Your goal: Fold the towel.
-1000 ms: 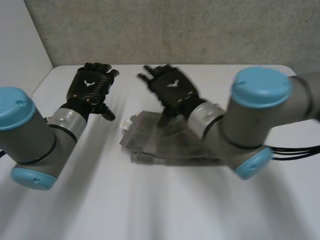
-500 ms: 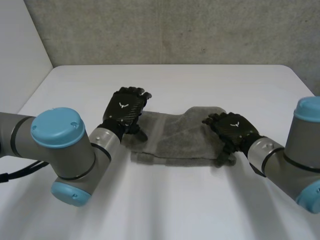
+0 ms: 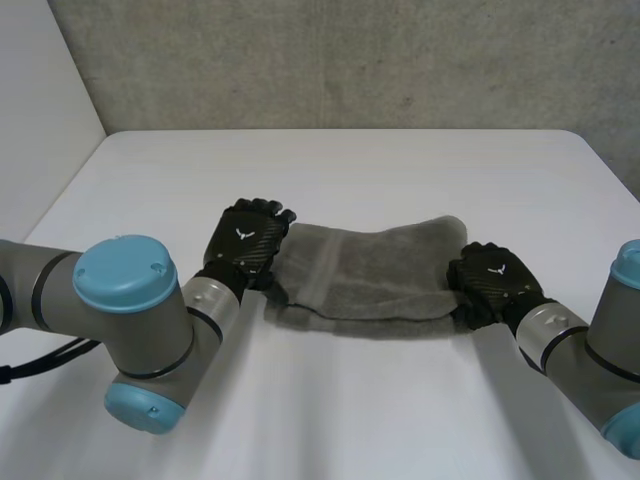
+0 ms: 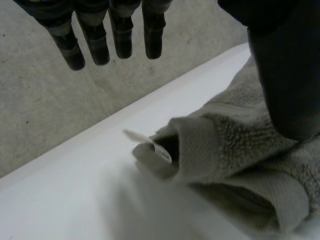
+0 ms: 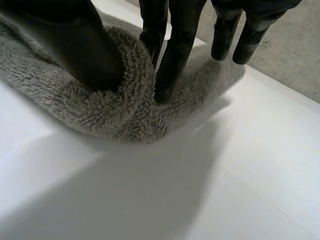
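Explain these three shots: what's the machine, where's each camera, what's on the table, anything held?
It is a robot with two grey arms, each ending in a black hand. The head view looks down from behind and between the arms. Each wrist view looks along that arm's own palm.

On the white table lies a grey towel, which looks already folded over into a long strip.

The left hand is at one end of the strip. In its wrist view the thumb rests on the towel near a corner with a small label, while the straight fingers hang clear of the cloth.

The right hand is at the other end, pinching a ridge of towel between its thumb and some fingers.
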{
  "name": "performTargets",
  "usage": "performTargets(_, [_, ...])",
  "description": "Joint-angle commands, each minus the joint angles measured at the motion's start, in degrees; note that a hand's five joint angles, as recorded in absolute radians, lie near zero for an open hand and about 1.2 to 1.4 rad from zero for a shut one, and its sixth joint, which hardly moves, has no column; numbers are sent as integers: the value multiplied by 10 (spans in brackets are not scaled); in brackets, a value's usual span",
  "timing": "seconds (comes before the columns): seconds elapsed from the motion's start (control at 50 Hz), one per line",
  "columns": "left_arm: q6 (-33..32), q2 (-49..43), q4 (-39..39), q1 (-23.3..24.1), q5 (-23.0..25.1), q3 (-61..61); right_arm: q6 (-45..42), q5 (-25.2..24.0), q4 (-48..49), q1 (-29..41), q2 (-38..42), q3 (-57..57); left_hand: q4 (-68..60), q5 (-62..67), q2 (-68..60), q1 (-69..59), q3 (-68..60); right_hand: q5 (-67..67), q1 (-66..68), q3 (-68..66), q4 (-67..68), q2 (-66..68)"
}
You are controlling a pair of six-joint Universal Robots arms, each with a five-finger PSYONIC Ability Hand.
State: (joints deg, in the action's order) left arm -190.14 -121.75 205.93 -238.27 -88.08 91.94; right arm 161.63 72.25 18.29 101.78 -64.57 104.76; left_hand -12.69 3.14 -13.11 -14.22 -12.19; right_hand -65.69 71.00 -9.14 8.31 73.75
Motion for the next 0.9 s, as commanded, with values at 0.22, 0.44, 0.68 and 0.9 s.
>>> performTargets(0.22, [0,48,-16,-3,-1,28,-59,-72,-1,-141,-58,44,27,-17,17,28,22,-43,90,-9,17,63])
performTargets(0.44, [0,95,-31,-2,-1,41,-105,-121,-22,-171,-162,16,27,-21,21,32,22,-43,90,-9,17,63])
performTargets(0.68, [3,119,-29,19,-3,36,-110,-137,-15,71,-152,-13,27,-23,22,33,22,-43,90,-9,17,63])
performTargets(0.9, [2,116,-30,26,-24,42,-160,-123,-15,166,-40,-13,27,-26,26,37,22,31,16,-9,17,-12])
